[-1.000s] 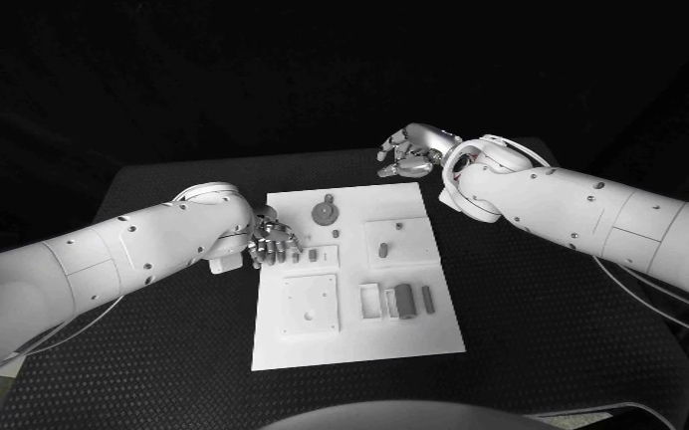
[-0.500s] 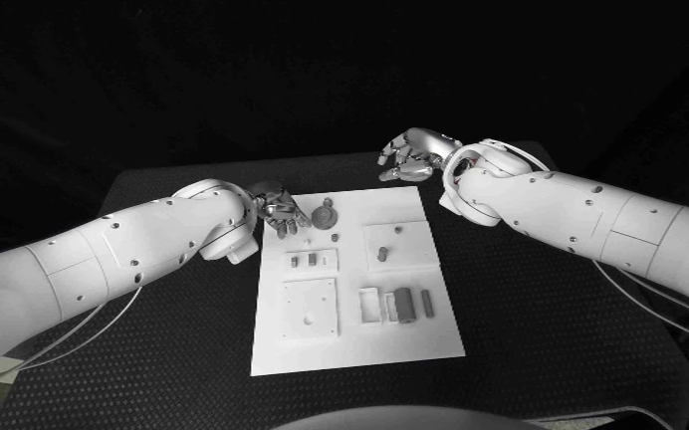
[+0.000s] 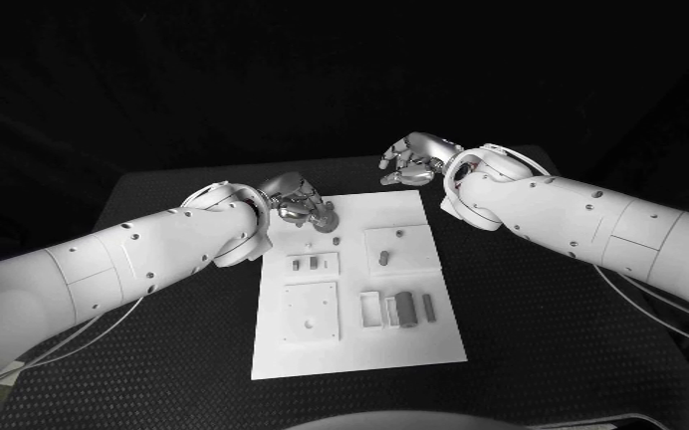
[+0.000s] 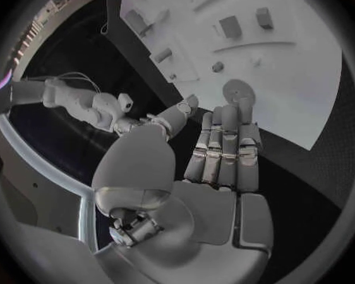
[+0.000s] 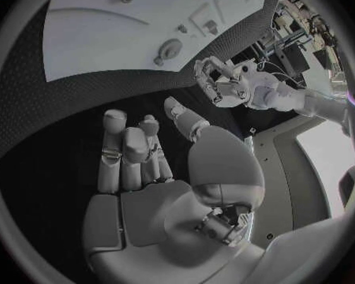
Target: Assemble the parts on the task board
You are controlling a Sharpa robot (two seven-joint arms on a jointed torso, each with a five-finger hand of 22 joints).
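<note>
The white task board [image 3: 359, 335] lies lengthwise in the middle of the table. A round grey disc part [image 3: 329, 215] sits at its far left corner. My left hand [image 3: 292, 200] hovers just beside and partly over that disc, its fingers stretched out together and nothing in them; in the left wrist view its fingertips [image 4: 242, 107] point at the disc [image 4: 239, 91]. My right hand [image 3: 416, 159] hangs over the black table past the board's far edge, holding nothing, fingers loosely bent. In the right wrist view the disc [image 5: 170, 47] lies ahead of it.
Further parts are on the board: two small grey pieces [image 3: 305, 262] on a raised plate, a peg [image 3: 385, 253] on the right plate, grey blocks [image 3: 406, 305] beside a white frame [image 3: 370, 305], and a square plate with a hole [image 3: 309, 311]. Black table [image 3: 546, 311] surrounds the board.
My left hand has moved from the board's left edge toward its far corner and now sits at the disc. The right hand has shifted only slightly.
</note>
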